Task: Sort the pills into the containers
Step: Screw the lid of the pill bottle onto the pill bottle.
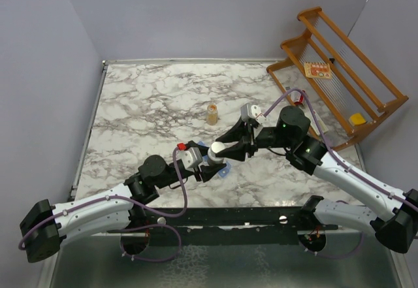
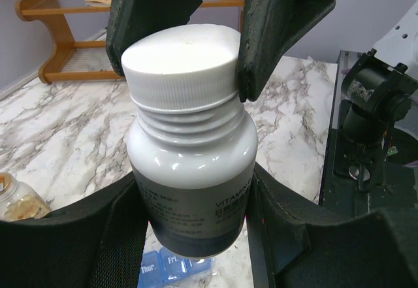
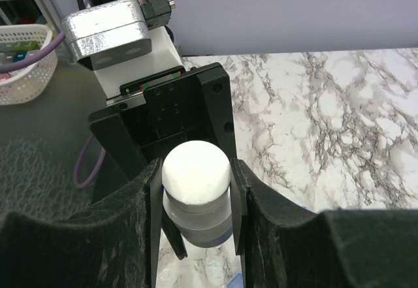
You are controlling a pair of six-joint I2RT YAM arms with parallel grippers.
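Marble table (image 1: 150,98): amber bottle (image 1: 212,113), containers (image 2: 163,266)

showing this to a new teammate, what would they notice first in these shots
Both arms meet over the middle of the marble table, sharing one white-capped bottle: the left gripper clamps its body while the right gripper pinches its cap. The blue containers peek out just beneath it, and a small amber bottle stands farther back.

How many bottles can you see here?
2. A white-capped bottle gripped at centre by both arms' jaws; an amber bottle standing on the table beyond it. No others visible.
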